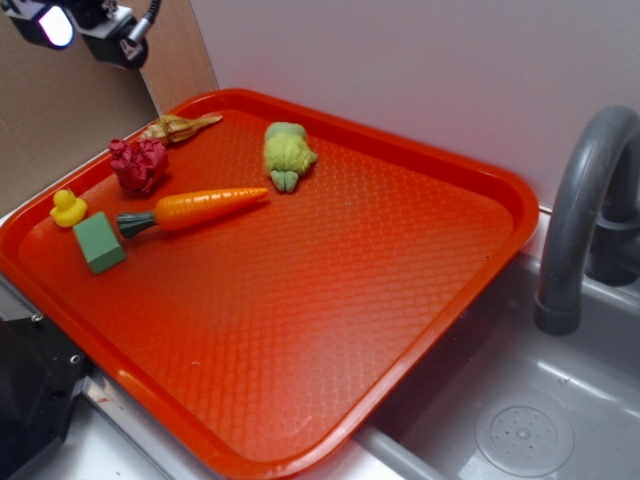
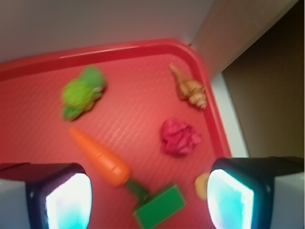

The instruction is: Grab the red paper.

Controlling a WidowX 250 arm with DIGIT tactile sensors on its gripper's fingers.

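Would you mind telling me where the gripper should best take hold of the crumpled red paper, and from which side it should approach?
Probably from straight above, closing across the middle of the red paper. It is a lumpy ball with no handle or edge, standing free on the tray: apart from the tan seashell, carrot and duck. The gripper is open.

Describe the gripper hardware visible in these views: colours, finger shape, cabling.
In the wrist view the gripper has two blocky black fingers, their inner pads glowing bright white-cyan. In the exterior view only a black gripper head with a glaring white patch and a black ribbed cable shows at the top left.
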